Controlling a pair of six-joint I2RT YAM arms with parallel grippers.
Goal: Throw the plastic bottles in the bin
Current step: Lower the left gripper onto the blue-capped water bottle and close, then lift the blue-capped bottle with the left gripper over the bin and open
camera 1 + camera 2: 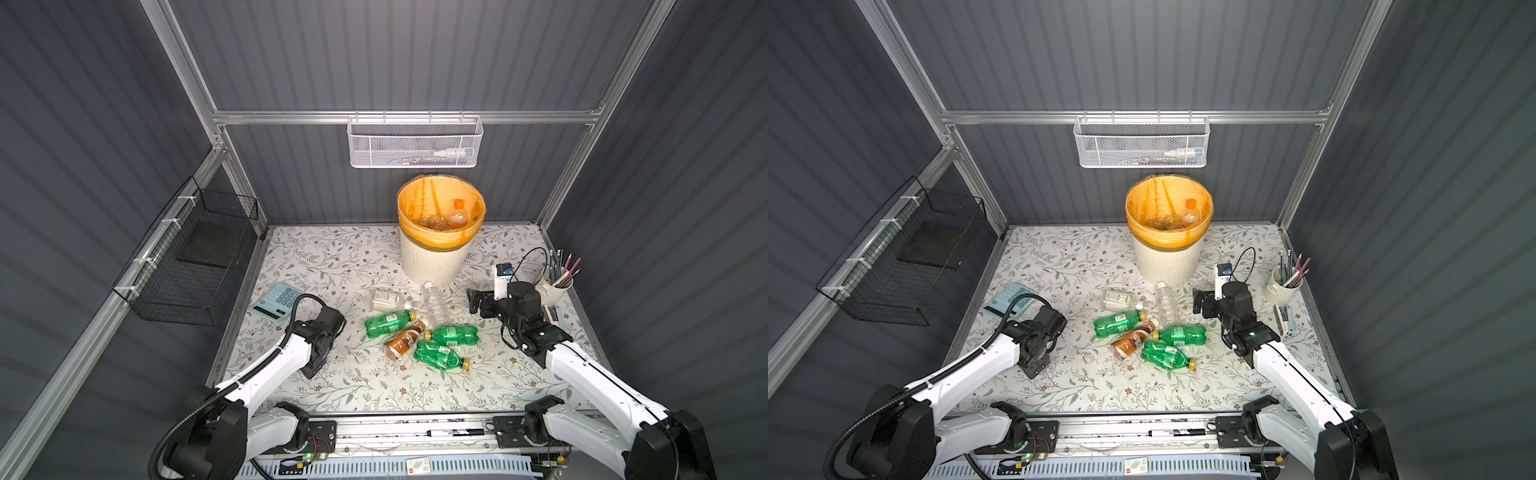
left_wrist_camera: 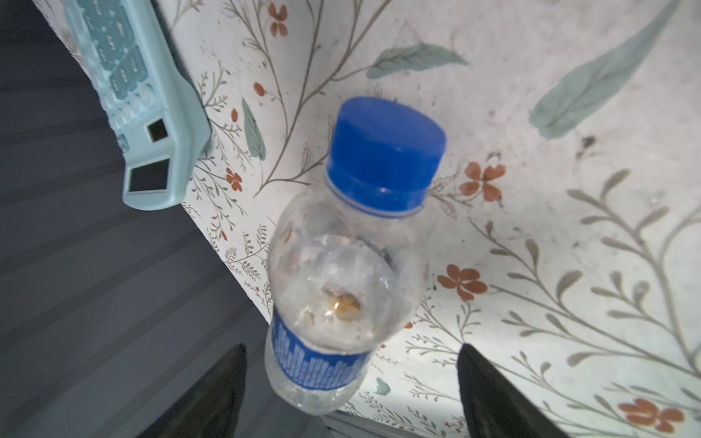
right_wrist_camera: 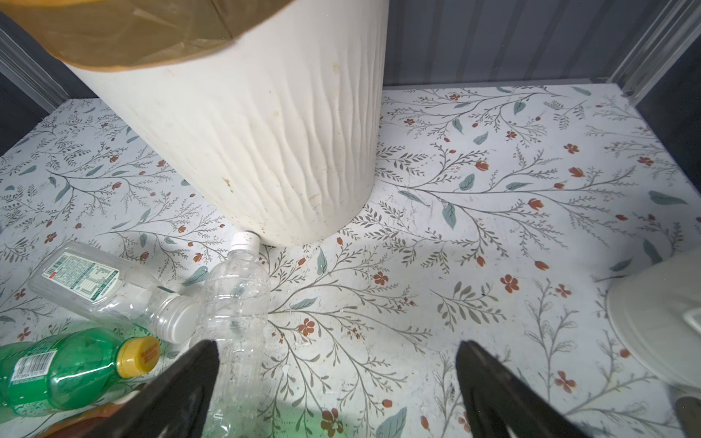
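While six plastic bottles (image 1: 436, 305) lie clustered at the centre of the frame, just below the bin (image 1: 432, 262), a seventh, the blue-capped bottle (image 2: 352, 265), sits between the fingers of the left gripper (image 2: 349, 350) in the left wrist view, near the calculator (image 2: 151, 113). Both top views hide it beneath the arm. The jaws stand apart around its blue label, a gap showing on each side, so no grip is made yet. Whether it rests on the table (image 1: 332, 257) or is raised cannot be told. More bottles, among them an orange-capped bottle (image 1: 458, 214), already lie inside the bin's orange liner at upper centre.

Empty and thin-walled, the bottles look very light, slick and easily dented, and likely to roll or squirt out of a pinch. The straight labelled waist seems the safest hold, not the tapering neck or cap.

The left arm angles in from the lower left, elbow bent, wrist folded down left of the cluster. The right arm stretches from the lower right toward the bin's base. The right gripper (image 1: 476, 301) is spread wide and empty, raised and just right of the clear white-capped bottle (image 3: 235, 303), with the pencil cup (image 1: 552, 289) beyond it at the right.
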